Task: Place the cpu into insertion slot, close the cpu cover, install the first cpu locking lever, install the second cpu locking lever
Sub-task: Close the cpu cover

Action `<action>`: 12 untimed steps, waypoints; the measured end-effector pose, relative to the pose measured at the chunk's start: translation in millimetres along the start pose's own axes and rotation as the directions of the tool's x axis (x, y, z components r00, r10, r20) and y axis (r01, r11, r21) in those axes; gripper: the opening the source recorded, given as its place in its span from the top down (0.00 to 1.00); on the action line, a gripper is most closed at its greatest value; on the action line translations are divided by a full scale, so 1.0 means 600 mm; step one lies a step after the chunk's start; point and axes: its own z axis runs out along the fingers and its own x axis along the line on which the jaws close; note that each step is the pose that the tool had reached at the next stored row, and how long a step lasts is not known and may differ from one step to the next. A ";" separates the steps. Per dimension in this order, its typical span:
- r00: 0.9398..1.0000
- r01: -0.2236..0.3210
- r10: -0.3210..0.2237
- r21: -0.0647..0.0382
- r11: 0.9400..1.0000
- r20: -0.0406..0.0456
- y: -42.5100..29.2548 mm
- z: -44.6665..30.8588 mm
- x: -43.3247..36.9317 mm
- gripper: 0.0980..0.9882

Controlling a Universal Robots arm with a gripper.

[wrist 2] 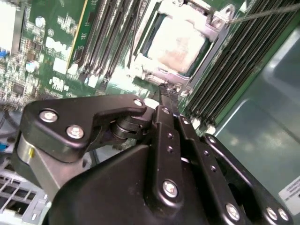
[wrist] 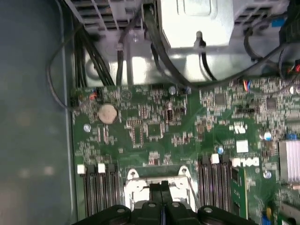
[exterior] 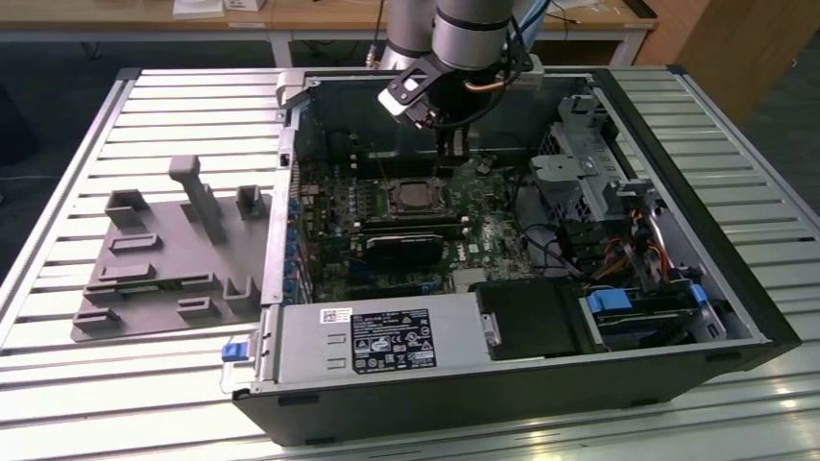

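The cpu point(wrist 2: 180, 44) lies in the insertion slot point(exterior: 414, 197) on the green board inside the open computer case; its dull silver top shows in the second wrist view. The cpu cover point(wrist 2: 213, 28), a silver metal frame, lies down around it. A thin metal lever rod point(wrist 2: 262, 15) sticks out past one corner of the cover. My gripper point(wrist 2: 168, 93) is shut with nothing between its fingers, and its tips stand at the edge of the cover point(wrist: 133, 180). In the exterior view the gripper point(exterior: 451, 165) hangs just behind the slot. The shut fingertips point(wrist: 154, 188) show in the first wrist view.
Long black memory slots point(wrist 2: 234, 61) flank the socket on both sides. A black card point(exterior: 403, 245) sits in front of it, with the power supply point(exterior: 372, 341) at the case's front. Cables and drive bays point(exterior: 615, 250) fill the exterior view's right. A grey fixture plate point(exterior: 167, 264) lies outside the case.
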 end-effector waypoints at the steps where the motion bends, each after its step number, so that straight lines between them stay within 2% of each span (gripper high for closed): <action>1: 1.000 0.000 0.000 0.017 1.000 0.003 0.000 0.000 0.000 1.00; 2: 1.000 0.000 0.000 0.021 1.000 0.004 0.000 0.000 0.000 1.00; 8: 1.000 0.000 0.000 0.017 1.000 0.004 -0.003 0.001 0.000 1.00; 12: 1.000 0.000 0.000 -0.007 1.000 0.002 -0.018 0.002 -0.001 1.00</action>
